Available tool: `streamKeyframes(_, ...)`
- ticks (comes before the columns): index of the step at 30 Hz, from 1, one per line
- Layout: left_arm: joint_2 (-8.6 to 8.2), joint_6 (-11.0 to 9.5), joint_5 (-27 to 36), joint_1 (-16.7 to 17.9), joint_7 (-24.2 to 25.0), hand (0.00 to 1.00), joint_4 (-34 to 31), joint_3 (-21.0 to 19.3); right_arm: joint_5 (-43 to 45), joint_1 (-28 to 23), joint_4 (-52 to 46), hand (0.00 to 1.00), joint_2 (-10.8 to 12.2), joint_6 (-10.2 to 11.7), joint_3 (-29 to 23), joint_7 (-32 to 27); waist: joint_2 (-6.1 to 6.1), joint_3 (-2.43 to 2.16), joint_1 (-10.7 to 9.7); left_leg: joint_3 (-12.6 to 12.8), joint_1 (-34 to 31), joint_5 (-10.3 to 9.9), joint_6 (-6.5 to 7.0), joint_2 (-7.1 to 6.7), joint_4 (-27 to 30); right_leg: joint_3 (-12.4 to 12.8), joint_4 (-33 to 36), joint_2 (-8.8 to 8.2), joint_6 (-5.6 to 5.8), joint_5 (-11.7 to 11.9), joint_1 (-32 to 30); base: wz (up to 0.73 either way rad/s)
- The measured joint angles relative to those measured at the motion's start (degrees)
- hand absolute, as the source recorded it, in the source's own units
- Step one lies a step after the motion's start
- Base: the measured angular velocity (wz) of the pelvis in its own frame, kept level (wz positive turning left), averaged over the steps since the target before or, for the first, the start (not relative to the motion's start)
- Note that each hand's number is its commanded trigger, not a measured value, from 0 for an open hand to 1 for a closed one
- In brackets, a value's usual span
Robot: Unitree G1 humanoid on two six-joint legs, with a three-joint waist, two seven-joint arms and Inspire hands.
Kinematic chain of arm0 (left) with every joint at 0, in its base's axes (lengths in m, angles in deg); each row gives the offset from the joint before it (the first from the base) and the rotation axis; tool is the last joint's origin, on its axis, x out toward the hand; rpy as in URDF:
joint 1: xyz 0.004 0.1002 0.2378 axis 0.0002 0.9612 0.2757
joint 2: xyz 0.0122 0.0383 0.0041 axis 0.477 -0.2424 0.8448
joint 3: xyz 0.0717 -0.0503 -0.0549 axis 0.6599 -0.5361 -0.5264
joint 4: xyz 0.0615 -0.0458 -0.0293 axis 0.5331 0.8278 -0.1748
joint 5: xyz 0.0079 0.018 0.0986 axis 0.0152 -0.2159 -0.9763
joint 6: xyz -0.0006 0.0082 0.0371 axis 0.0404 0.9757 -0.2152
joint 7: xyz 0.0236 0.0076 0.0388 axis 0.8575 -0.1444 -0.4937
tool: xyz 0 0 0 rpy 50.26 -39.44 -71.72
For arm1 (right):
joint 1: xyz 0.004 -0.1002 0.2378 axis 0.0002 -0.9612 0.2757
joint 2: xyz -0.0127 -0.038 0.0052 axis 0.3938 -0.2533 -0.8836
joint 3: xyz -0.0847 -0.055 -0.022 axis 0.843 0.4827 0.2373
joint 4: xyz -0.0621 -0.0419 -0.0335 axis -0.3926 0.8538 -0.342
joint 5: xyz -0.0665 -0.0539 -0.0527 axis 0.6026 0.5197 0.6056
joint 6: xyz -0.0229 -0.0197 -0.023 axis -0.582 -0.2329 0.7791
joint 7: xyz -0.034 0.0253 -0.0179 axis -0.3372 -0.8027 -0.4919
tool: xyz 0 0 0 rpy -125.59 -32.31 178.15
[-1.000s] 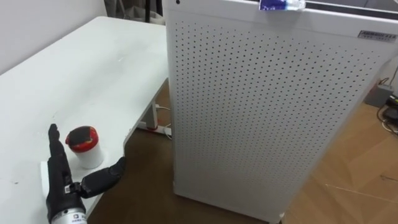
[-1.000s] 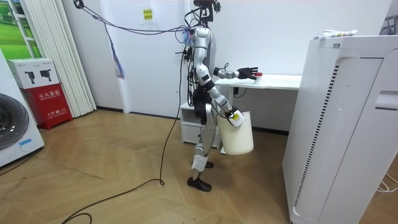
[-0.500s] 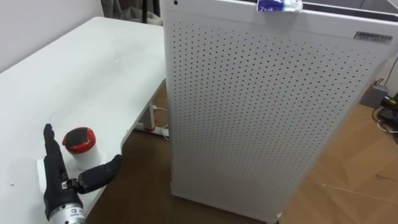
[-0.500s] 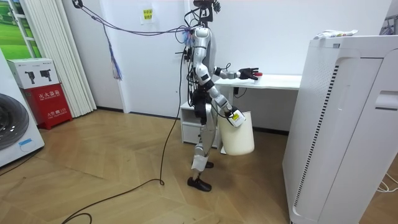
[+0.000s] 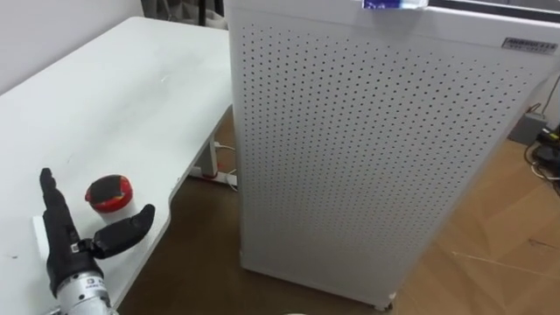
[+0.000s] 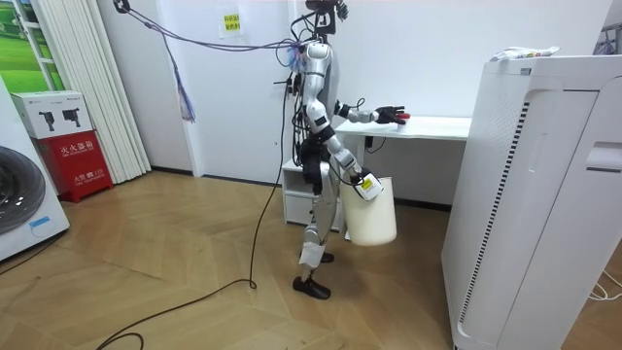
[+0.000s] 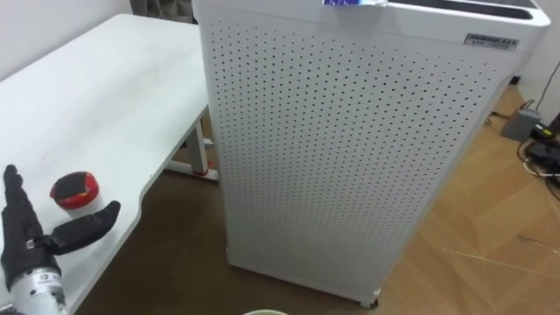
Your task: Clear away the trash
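A small white cup with a red lid [image 5: 109, 192] stands near the front edge of the white table [image 5: 131, 96]. My left hand [image 5: 72, 254] is open just short of it, fingers straight to the cup's left and the thumb spread below it, not touching. In the room view I stand at the table's end with the left hand [image 6: 387, 115] held out over it. My right hand [image 6: 362, 182] hangs low, shut on the rim of a white bin [image 6: 372, 212]. A blue and white wrapper [image 5: 394, 4] lies on top of the tall white appliance.
The tall white perforated appliance [image 5: 367, 149] stands close on my right, with a narrow strip of wooden floor [image 5: 206, 254] between it and the table. Cables and a grey box [image 5: 532, 127] lie on the floor at the far right.
The eye view has shifted a little. My left hand has moved to the left in the picture, slightly back from the cup. The room view is nearly unchanged.
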Motion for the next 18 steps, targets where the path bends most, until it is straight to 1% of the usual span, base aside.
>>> streamKeyframes(7,0.00,0.0,0.4,0.0,-0.6,0.00,0.1,0.1,0.0,-0.2,0.0,1.00,-0.1,0.0,0.0,-1.5,0.02,0.01,-0.1,0.0,-0.2,0.0,0.00,-0.01,0.0,0.7,0.0,0.02,0.00,0.0,-0.4,-0.03)
streamKeyframes(14,0.01,0.0,3.2,0.0,-0.5,0.00,0.6,0.3,-0.1,-0.2,0.1,1.00,-0.1,-0.1,0.1,-2.3,0.04,0.02,-0.1,0.0,-0.2,0.0,0.00,-0.01,0.0,0.6,0.1,0.03,0.00,0.0,-0.5,0.00)
streamKeyframes(17,0.01,0.0,4.1,0.0,-0.3,0.00,0.6,0.3,0.0,-0.2,0.1,1.00,-0.1,-0.2,0.1,-2.3,0.20,0.13,-0.2,0.3,-0.3,0.0,0.00,-0.02,0.1,0.6,0.3,0.03,0.00,0.0,-0.7,0.00)
streamKeyframes(18,0.01,0.0,4.5,0.0,-0.3,0.21,0.6,0.4,-0.1,-0.2,0.1,1.00,-0.1,-0.2,0.1,-2.3,0.26,0.17,-0.3,0.3,-0.3,0.0,0.00,-0.02,0.1,0.6,0.3,0.03,0.00,0.0,-0.7,0.00)
